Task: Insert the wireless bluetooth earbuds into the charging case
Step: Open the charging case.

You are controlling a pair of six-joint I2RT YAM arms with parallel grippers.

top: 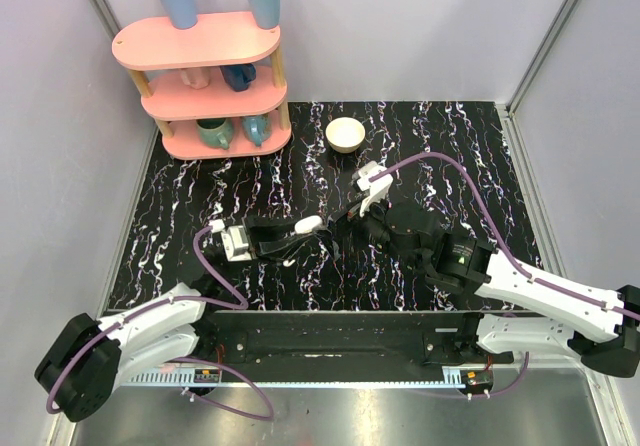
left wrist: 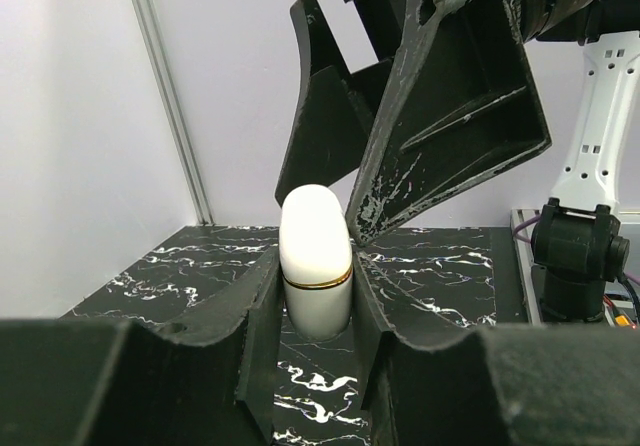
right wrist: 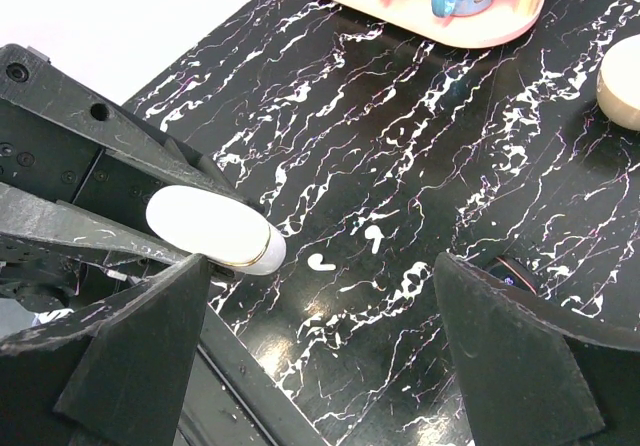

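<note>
The charging case (left wrist: 315, 256) is pinched between the two fingers of the left gripper (left wrist: 315, 268), which are pressed against its flat sides; its rounded end is left sticking out beyond the fingertips. A thin gold seam is seen running around the case, and the lid appears shut along it. The case appears to be held well above the table (top: 450, 136).

The wireless bluetooth earbuds (right wrist: 322, 262) are seen lying on the dark marbled surface just beyond the case's free end, close to each other but not touching, and apart from the case.

The right gripper (top: 345, 218) is held with its fingers spread wide, nothing between them. It is poised above and just beside the case's protruding end, one fingertip very near the case in the left wrist view; contact cannot be judged.

Well beyond the case, a small pale bowl (top: 346, 133) is set on the table, and farther off to its left a pink tiered shelf (top: 205, 76) carrying mugs and blue cups is placed.
</note>
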